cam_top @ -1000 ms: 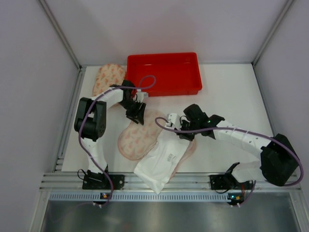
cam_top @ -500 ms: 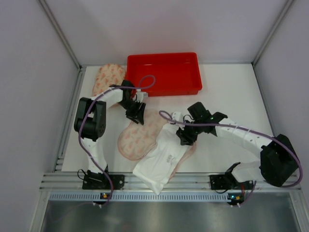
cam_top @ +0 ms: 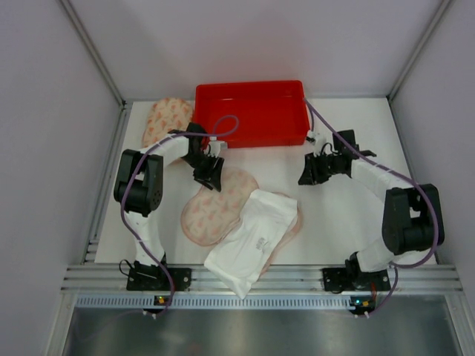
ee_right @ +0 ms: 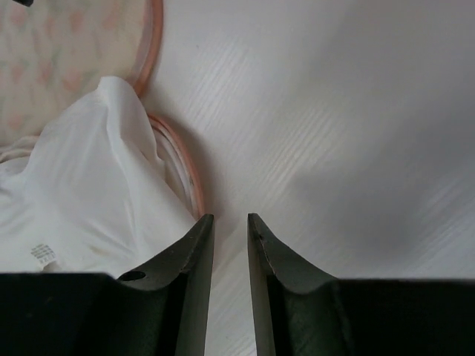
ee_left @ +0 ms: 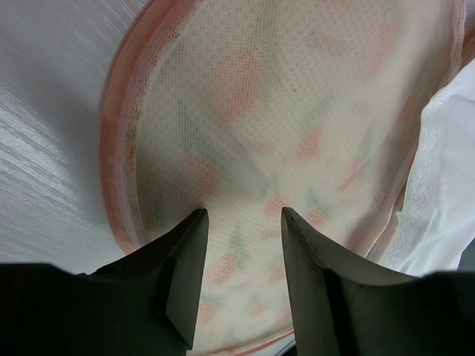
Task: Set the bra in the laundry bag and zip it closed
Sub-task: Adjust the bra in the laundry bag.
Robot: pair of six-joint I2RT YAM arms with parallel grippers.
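1. The tray [cam_top: 260, 111] sits at the back of the table [cam_top: 349, 215], in the middle.
2. A second bag [cam_top: 166, 119] lies just left of the tray.
3. The laundry bag [cam_top: 211, 211] lies in front of the tray.
4. The bra [cam_top: 252, 241] lies on the laundry bag's right part, reaching past the table's near edge.
5. The left gripper [cam_top: 210, 178] is over the laundry bag's far end.

A red plastic tray [cam_top: 252, 111] (glossy, with a raised rim) sat at the far side of the white table [cam_top: 349, 215]. A pink-patterned oval pouch [cam_top: 165, 119] lay flat just beside its left end.
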